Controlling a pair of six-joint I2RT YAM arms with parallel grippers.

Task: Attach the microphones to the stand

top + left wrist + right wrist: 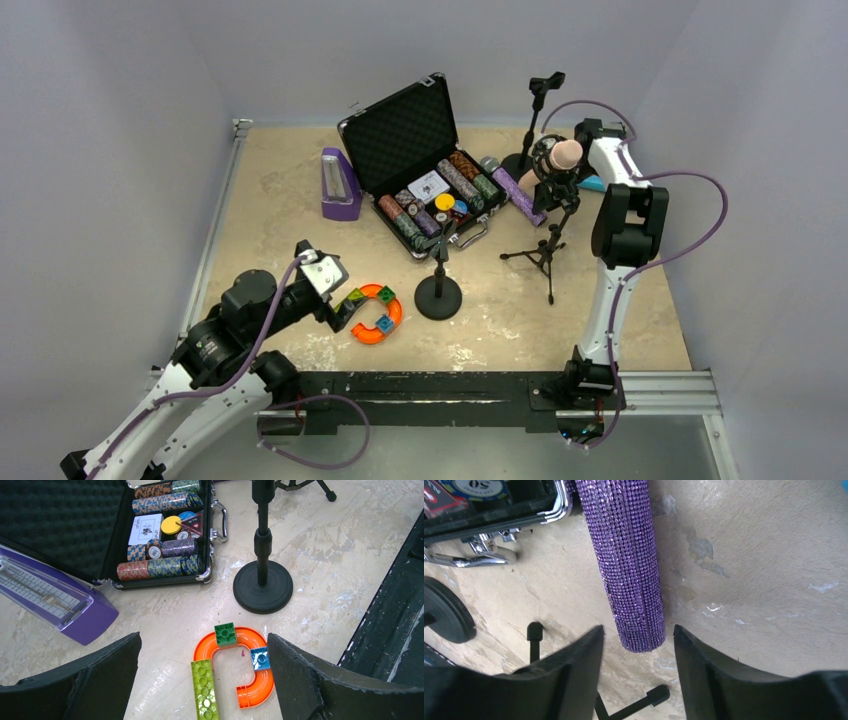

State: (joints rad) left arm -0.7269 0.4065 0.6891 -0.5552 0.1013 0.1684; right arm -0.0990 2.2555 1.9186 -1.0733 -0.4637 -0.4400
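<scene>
Closest to me, the left tool (204, 641) hangs well up over the near-left part of the desk (270, 230). Its fingers are spread wide and nothing is between them. Under it lies an orange curved track (256, 692) with green and blue blocks on it. Just beyond that rises a round-based stand (263, 582). Farther left, an open poker-chip case (420, 150) sits beside a purple metronome (340, 185).

Over on the right, the right tool (638, 630) points down at the desk with its fingers parted, pinching nothing. The purple microphone (629, 565) lies flat with its tail end just past the fingertips. It touches neither finger, and its body runs away toward the case. The feet of a tripod stand (545, 255) show beneath that tool.

A pink microphone (565, 153) pokes up from the dark cluster at the tripod's top and the right wrist. I cannot tell whether it is clipped in. The cyan microphone (592, 184) lies on the desk at the far right, mostly hidden behind the arm. A tall stand (535, 120) rises at the far edge.
</scene>
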